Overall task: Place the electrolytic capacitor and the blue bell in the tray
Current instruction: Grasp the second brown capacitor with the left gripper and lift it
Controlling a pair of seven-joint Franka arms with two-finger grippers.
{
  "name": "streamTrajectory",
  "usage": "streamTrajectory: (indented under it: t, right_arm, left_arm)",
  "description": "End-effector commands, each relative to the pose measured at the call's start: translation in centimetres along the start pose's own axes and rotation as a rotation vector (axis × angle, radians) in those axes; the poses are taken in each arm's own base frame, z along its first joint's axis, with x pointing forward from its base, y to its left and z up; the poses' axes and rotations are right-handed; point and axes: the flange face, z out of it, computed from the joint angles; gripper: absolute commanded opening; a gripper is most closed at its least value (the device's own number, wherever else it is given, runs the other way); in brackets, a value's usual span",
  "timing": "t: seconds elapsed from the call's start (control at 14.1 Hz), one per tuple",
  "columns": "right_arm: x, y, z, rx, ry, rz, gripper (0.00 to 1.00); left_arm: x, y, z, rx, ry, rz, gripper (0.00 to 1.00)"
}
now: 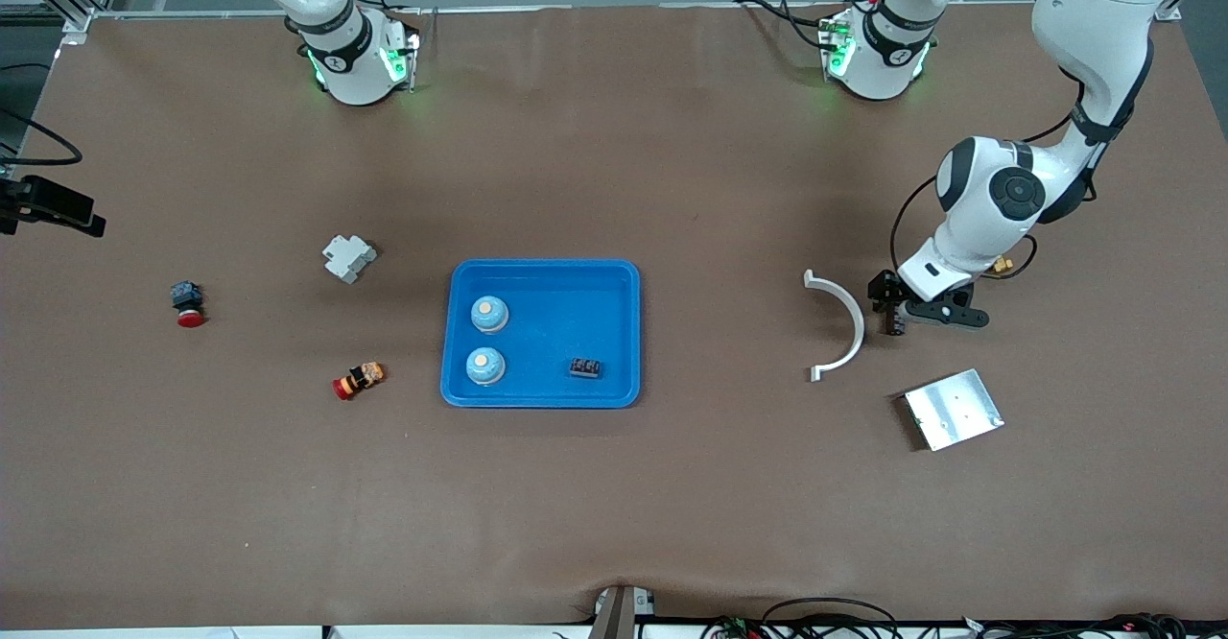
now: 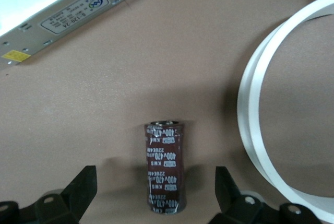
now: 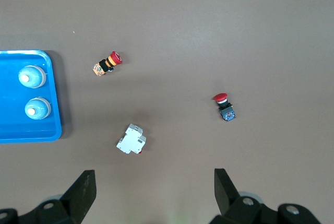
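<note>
- Brown-sleeved electrolytic capacitor (image 2: 166,174) lies on its side on the bench, toward the left arm's end, just beside the white curved strip (image 1: 839,324).
- Left end effector (image 1: 892,318) hangs low over the capacitor with its fingers spread, one on each side and not touching it — a stance that suits closing across the narrow body.
- Blue tray (image 1: 540,395) sits mid-bench; two blue bells (image 1: 489,314) (image 1: 485,366) and a small black part (image 1: 585,367) already rest in it, so the capacitor appears to be the item outstanding.
- Right end effector (image 3: 154,195) waits spread, high over the right arm's end of the bench.
- Nearby: silver power supply (image 1: 954,409); far off, beyond the tray: grey breaker (image 1: 348,257), two red pushbuttons (image 1: 188,304) (image 1: 359,380) — only the strip crowds the grasp.
</note>
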Motion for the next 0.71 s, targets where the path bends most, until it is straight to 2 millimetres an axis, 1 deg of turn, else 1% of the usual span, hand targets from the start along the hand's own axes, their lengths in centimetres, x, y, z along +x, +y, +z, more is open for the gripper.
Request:
streamTrajectory:
  t: [0.0, 0.07, 0.21, 0.42, 0.5, 0.57, 0.64]
  right_arm:
    - [-0.1, 0.2, -0.5, 0.025, 0.003, -0.015, 1.00]
    - [0.0, -0.2, -0.6, 0.014, 0.008, -0.022, 1.00]
    - [0.1, 0.1, -0.5, 0.013, 0.009, -0.019, 1.00]
    - [0.1, 0.1, -0.7, 0.007, 0.016, -0.033, 1.00]
    - [0.2, 0.4, -0.8, 0.005, 0.034, -0.027, 1.00]
    - [0.3, 0.7, -0.9, 0.008, 0.050, -0.023, 1.00]
    - [0.3, 0.6, -0.9, 0.008, 0.047, -0.026, 1.00]
  left_arm:
    - [0.3, -0.5, 0.1, 0.002, 0.014, 0.023, 1.00]
    - [0.2, -0.7, 0.2, 0.002, 0.013, 0.018, 1.00]
    - [0.3, -0.7, 0.1, 0.002, 0.014, 0.013, 0.68]
    - [0.2, -1.0, 0.1, 0.004, 0.014, 0.007, 0.15]
    - [0.2, -1.2, 0.1, 0.006, 0.014, 0.005, 0.00]
    - [0.1, -1.5, 0.0, 0.006, 0.014, -0.006, 0.00]
    - [0.1, -2.3, -0.1, 0.010, 0.017, -0.029, 0.00]
